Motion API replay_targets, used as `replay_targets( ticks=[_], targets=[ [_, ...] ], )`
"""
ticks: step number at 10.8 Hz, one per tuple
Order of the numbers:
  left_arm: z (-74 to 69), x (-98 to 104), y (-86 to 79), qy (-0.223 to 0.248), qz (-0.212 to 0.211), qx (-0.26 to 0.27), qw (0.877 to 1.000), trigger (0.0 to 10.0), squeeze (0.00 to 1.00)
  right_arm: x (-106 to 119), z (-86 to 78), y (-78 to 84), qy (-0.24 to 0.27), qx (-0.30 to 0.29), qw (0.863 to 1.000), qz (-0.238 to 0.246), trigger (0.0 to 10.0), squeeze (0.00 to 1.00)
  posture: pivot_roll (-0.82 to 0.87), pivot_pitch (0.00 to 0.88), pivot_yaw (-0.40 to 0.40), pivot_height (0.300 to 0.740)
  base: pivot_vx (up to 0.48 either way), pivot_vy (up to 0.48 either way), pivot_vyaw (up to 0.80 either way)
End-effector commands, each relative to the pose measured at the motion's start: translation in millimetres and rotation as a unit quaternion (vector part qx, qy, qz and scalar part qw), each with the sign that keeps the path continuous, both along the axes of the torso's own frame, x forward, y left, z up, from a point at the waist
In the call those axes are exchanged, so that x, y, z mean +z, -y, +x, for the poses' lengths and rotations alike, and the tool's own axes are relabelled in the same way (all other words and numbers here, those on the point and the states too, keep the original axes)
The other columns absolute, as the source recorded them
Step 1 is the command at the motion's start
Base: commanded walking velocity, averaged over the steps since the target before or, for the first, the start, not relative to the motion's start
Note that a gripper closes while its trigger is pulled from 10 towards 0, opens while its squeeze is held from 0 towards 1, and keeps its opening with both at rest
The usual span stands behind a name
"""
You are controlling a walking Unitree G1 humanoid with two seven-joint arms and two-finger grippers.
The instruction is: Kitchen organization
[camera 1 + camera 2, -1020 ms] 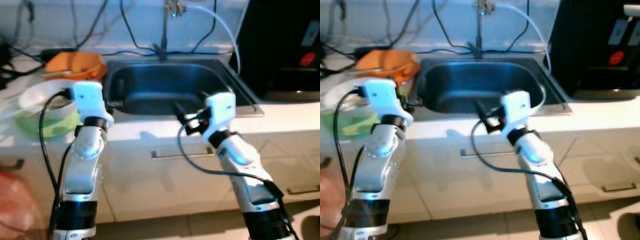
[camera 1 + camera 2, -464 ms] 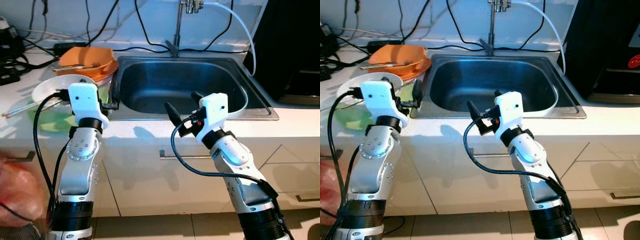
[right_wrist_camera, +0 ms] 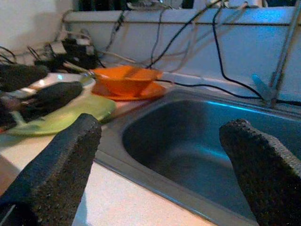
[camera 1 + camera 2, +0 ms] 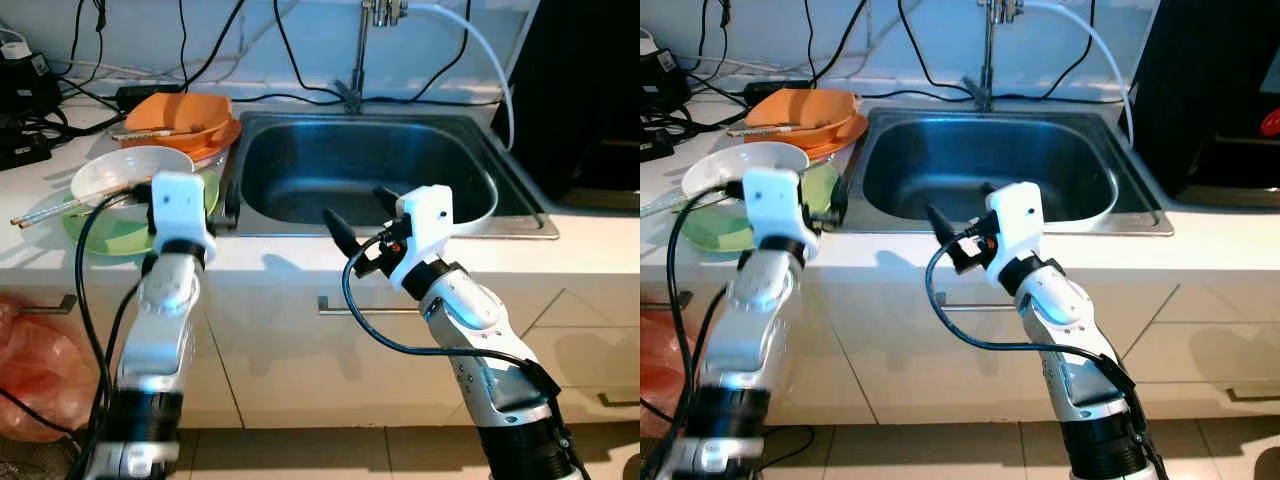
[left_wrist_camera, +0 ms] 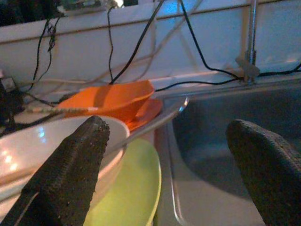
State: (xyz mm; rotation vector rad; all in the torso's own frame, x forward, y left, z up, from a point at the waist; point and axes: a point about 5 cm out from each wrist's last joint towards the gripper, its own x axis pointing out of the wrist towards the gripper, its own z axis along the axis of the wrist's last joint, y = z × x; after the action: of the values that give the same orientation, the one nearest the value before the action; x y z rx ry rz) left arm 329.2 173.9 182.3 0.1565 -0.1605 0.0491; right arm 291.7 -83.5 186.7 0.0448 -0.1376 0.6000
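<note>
1. The white bowl (image 4: 128,175) sat on a green plate (image 4: 110,235) on the counter (image 4: 300,262), left of the sink (image 4: 365,165). It looked like glazed ceramic, so probably stiff, fairly heavy for its size, smooth enough to slip and liable to chip if knocked against the steel.

2. A pair of chopsticks (image 4: 60,208) lay across the bowl's rim, their ends sticking out past it toward the counter's left. They were loose and light, and would likely roll off if the bowl were tilted; taking them away first seemed the safer order.

3. The best hold on the bowl was judged to be the rim on the side nearest the robot, one finger inside and one outside. The green plate beneath was thin and flat, hard to get a finger under, and better slid to the counter edge.

4. Behind these stood an orange bowl (image 4: 175,113) on an orange plate (image 4: 830,135), with another pair of sticks across it. It looked like plastic: lighter and less fragile.

5. The left hand (image 4: 232,200) hovered just beside the green plate, at the sink's left edge, fingers spread and holding nothing.

6. The right hand (image 4: 358,212) hung over the front lip of the sink, likewise spread wide and free.

7. The sink basin appeared bare, with a tap (image 4: 362,50) and a white hose (image 4: 480,60) behind it.
</note>
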Motion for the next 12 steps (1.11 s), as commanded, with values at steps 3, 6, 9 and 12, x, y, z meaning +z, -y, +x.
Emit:
replay_targets(
  ticks=[3, 6, 9, 12],
  targets=[
    [7.4, 2.4, 0.1, -0.007, 0.036, -0.005, 0.999, 10.0, 0.0, 0.2, -9.8, -7.2, -0.011, 0.024, 1.0, 0.008, 10.0, 0.0, 0.05, 0.024, 0.021, 0.74, 0.0, 0.0, 0.0],
    [17.2, 2.2, -13.3, -0.021, 0.065, 0.012, 0.998, 10.0, 0.0, 0.0, -14.6, -12.2, -0.023, 0.042, 0.999, 0.013, 10.0, 0.0, 0.08, 0.051, 0.018, 0.74, 0.0, 0.0, 0.0],
    [21.8, 7.1, -16.9, -0.001, 0.076, 0.012, 0.997, 10.0, 0.0, 2.3, -19.7, -20.5, -0.023, 0.075, 0.997, 0.018, 10.0, 0.0, 0.09, 0.066, 0.02, 0.74, 0.0, 0.0, 0.0],
    [33.9, 11.6, -11.6, 0.019, 0.104, -0.007, 0.994, 10.0, 0.0, 5.8, -23.8, -24.6, -0.021, 0.087, 0.996, 0.028, 10.0, 0.0, 0.08, 0.076, 0.042, 0.74, 0.0, 0.0, 0.0]
  ],
)
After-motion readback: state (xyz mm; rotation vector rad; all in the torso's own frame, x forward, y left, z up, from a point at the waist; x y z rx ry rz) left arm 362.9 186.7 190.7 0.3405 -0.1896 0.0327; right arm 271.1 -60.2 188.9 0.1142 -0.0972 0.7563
